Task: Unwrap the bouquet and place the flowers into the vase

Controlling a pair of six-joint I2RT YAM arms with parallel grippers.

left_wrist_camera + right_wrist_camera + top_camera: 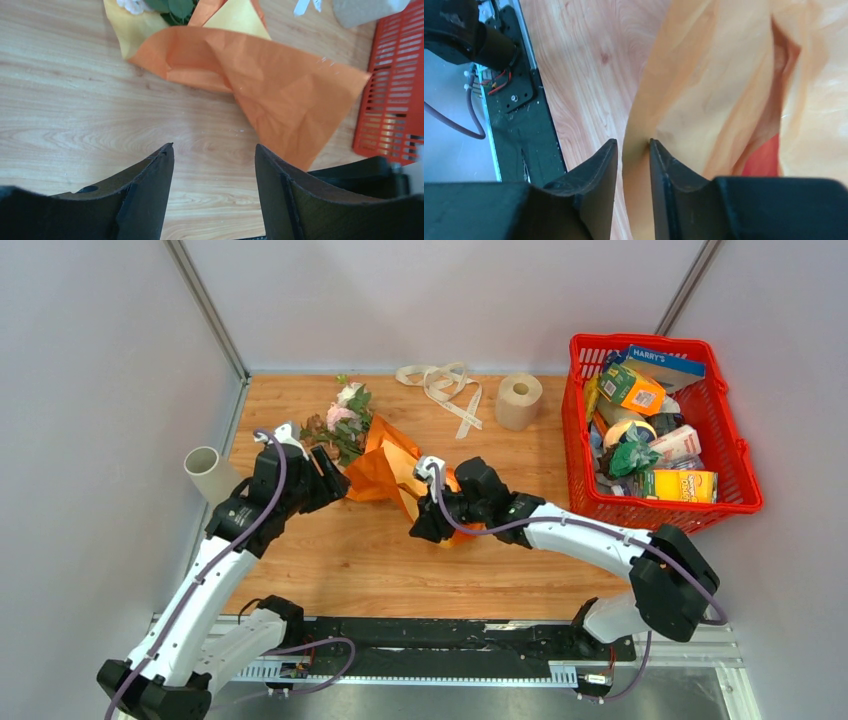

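The wooden desk [340, 560] carries a bouquet [345, 420] lying at the back left, its orange paper [385, 475] spread toward the middle. A loose ribbon [440, 385] lies at the back beside an upright paper roll [518, 400]. A red basket [735, 455] sits at the right, and a vase [208, 472] stands upright at the left edge.

The right end effector [631, 150] shows its 2 black fingers [596, 170] a narrow gap apart, and the near edge of the crumpled orange and yellow-tan wrapping paper [724, 100] runs up through that gap. The paper covers the right half of the light wooden surface [589, 60]. A red patch [764, 160] shows through a fold. At left lie a black metal base rail [524, 125] and a dark cable [449, 122].
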